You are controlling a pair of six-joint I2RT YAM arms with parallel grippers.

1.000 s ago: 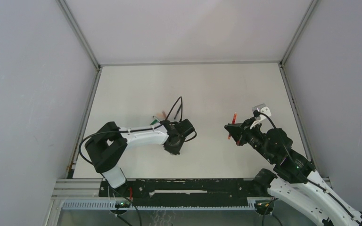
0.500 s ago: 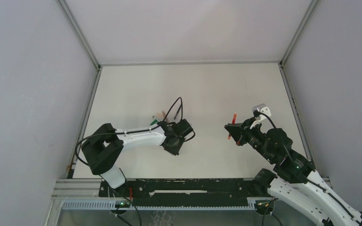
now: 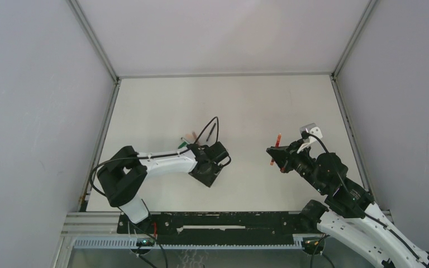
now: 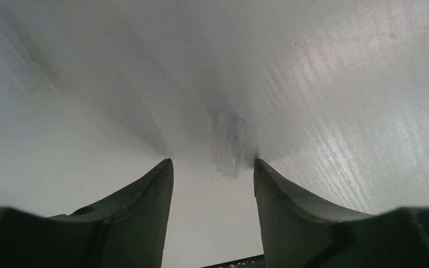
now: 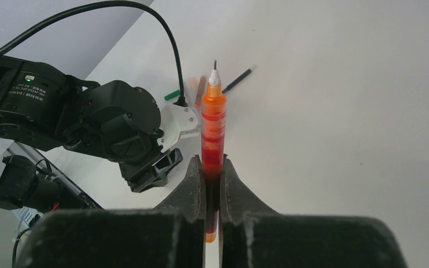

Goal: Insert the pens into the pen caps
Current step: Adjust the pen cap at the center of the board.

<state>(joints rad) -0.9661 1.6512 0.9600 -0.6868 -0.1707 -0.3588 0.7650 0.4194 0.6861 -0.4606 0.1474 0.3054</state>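
here right tool (image 5: 212,163) pinches pen (image 5: 213,114); left tool (image 4: 212,166) spread by cap (image 4: 229,146)

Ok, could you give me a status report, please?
Left tool open, clear cap at its jaws. Right tool shut on red pen. No obstruction seen.

Bright, even overhead light, soft shadows, sheen on table (image 4: 357,111), left hand (image 4: 212,164) blurred up close

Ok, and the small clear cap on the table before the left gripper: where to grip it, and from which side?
Grip the clear cap across the middle of its tube, on the two long sides, coming from above with the left gripper. It lies flat, its length in line with the gap between the open fingers, so they should close across its narrow width.
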